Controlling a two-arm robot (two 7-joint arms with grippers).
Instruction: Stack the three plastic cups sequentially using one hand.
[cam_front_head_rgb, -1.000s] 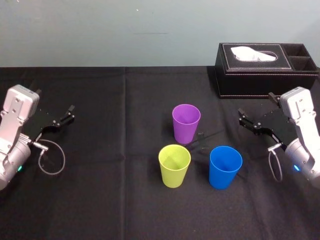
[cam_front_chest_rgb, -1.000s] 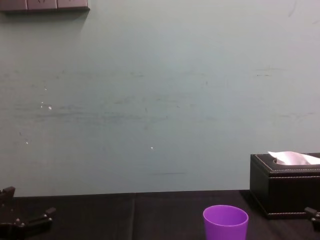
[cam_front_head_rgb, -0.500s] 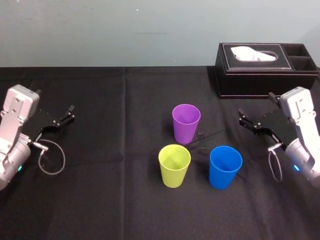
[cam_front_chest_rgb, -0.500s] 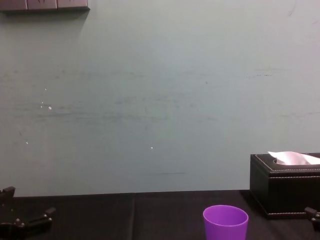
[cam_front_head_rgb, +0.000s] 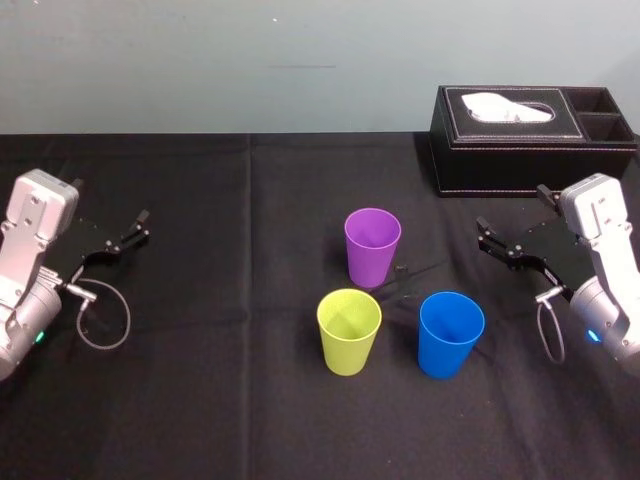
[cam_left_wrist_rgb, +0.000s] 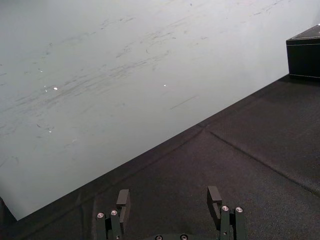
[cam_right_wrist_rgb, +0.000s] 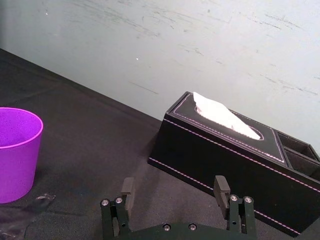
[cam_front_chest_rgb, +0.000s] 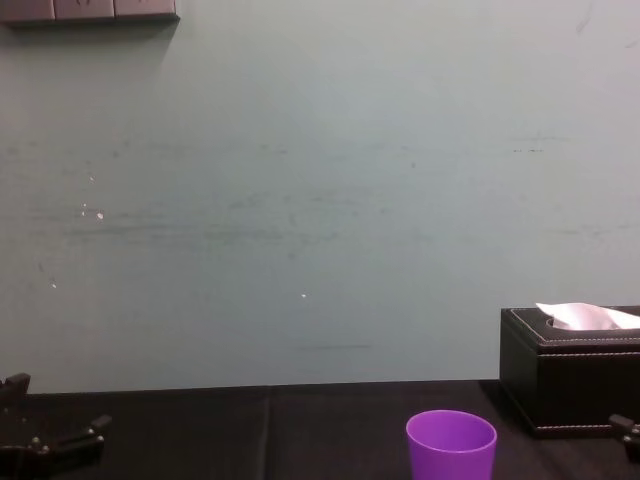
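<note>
Here the left gripper (cam_front_head_rgb: 136, 228) and right gripper (cam_front_head_rgb: 486, 236) hang open and empty, flanking the yellow-green cup (cam_front_head_rgb: 349, 330) and blue cup (cam_front_head_rgb: 451, 333), while the chest view's lower edge cuts off the purple cup (cam_front_chest_rgb: 451, 442).

I note the table (cam_front_head_rgb: 200, 400) is covered in a black cloth, with a crease (cam_front_head_rgb: 250, 200) running front to back, left of centre. Three items stand upright on it near the middle, mouths up, none touching. The purple cup (cam_front_head_rgb: 372, 246) is farthest back, the yellow-green cup (cam_front_head_rgb: 349, 331) in front to its left, and the blue cup (cam_front_head_rgb: 450, 334) in front to its right. A black tissue box (cam_front_head_rgb: 530, 140) sits at the far right.
</note>
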